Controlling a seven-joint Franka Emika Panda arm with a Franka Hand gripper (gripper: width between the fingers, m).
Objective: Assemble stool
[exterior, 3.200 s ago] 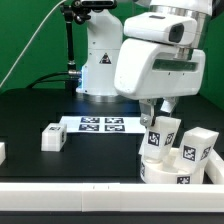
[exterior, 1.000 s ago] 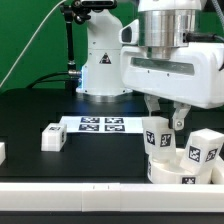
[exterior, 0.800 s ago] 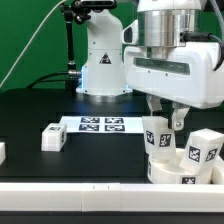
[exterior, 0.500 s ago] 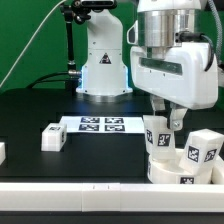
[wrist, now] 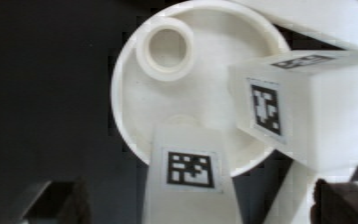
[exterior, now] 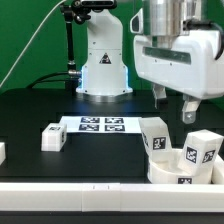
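Two legs [exterior: 155, 137] are leaning in the seat [exterior: 166, 173] at the exterior view's lower right. You are seeing the gripper [exterior: 175, 104] hovering above, jaws spread and empty, probably clearing for the third leg [exterior: 52, 137], mid-left.

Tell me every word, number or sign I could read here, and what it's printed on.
No words, brand names or numbers can be read anywhere.
The only signs are a warning triangle on the robot's base and black-and-white square tags, which are patterns and not letters:
marker board: two rows of tags.
loose leg: two small tags, blurred.
leg on the seat and neighbour leg: a tag on each.
seat: one tag on its rim.
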